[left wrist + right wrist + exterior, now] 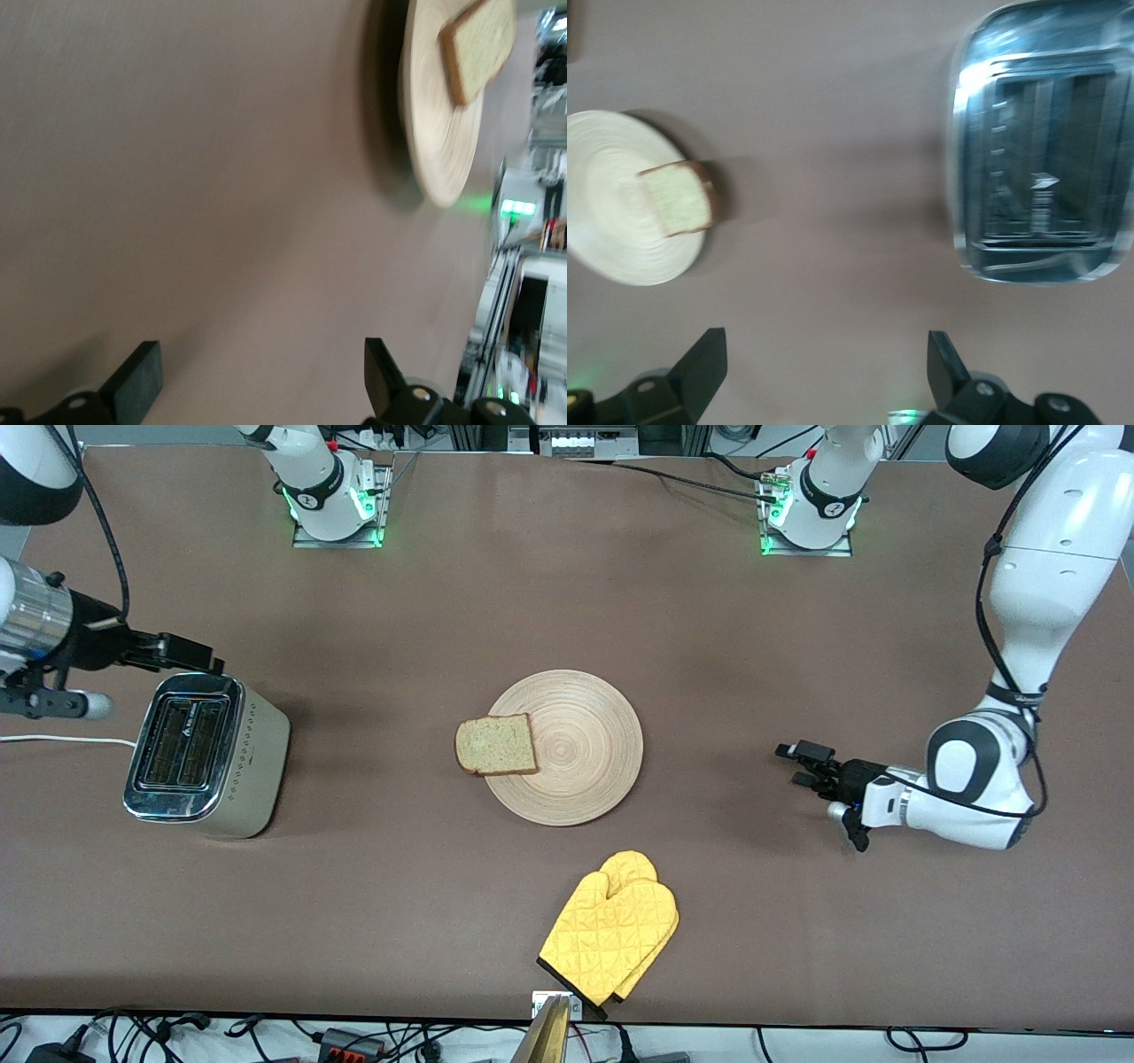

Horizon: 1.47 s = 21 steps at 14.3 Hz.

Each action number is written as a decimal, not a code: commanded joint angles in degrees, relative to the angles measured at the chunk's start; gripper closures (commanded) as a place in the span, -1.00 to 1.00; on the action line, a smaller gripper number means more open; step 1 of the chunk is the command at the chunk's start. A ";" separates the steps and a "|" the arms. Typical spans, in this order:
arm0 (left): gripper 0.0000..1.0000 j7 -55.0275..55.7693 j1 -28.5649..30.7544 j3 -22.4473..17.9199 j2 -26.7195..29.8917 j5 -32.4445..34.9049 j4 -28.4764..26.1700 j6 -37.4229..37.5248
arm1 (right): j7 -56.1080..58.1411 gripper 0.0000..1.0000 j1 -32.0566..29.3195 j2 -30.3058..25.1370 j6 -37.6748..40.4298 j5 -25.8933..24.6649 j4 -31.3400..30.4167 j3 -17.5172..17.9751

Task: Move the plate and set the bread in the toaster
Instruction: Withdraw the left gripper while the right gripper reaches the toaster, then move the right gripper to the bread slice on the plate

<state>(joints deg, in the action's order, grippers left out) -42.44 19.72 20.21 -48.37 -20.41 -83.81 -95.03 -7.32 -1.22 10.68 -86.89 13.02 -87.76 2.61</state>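
Bread (496,745), light and soft, overhangs the plate (576,748) edge toward the toaster (208,755); pinch its overhanging crust gently. Left gripper (802,765) and right gripper (190,654) both gape empty.

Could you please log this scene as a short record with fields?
plate: round light-wood plate, mid-table
bread: tan slice of bread, overhanging the plate's rim toward the toaster
toaster: cream toaster with chrome top, slots empty, at the right arm's end
mitt: yellow quilted oven mitt, nearer the camera than the plate
left gripper: open, empty
right gripper: open, above the toaster
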 commanded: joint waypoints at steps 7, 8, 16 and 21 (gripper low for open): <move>-1.00 25.52 -2.04 0.70 10.90 19.26 11.83 21.81 | -2.94 -1.00 7.70 11.99 -12.92 12.64 -1.87 -0.06; -1.00 29.48 -2.57 0.70 13.01 21.27 11.83 22.69 | -5.40 -1.00 9.46 11.82 -16.70 12.73 -4.32 0.02; -1.00 46.39 -6.35 -4.45 32.16 21.92 7.46 16.22 | -6.57 -1.00 18.27 13.22 -45.37 13.17 -21.12 0.20; -1.00 45.43 -18.74 -20.04 48.16 20.59 -11.44 0.21 | -0.61 -1.00 19.76 18.05 -47.84 28.36 -21.22 0.47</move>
<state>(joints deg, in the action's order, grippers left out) 3.42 4.58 3.77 -8.85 1.01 -83.79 -88.77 -11.12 17.46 27.61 -132.73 37.03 -108.66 3.09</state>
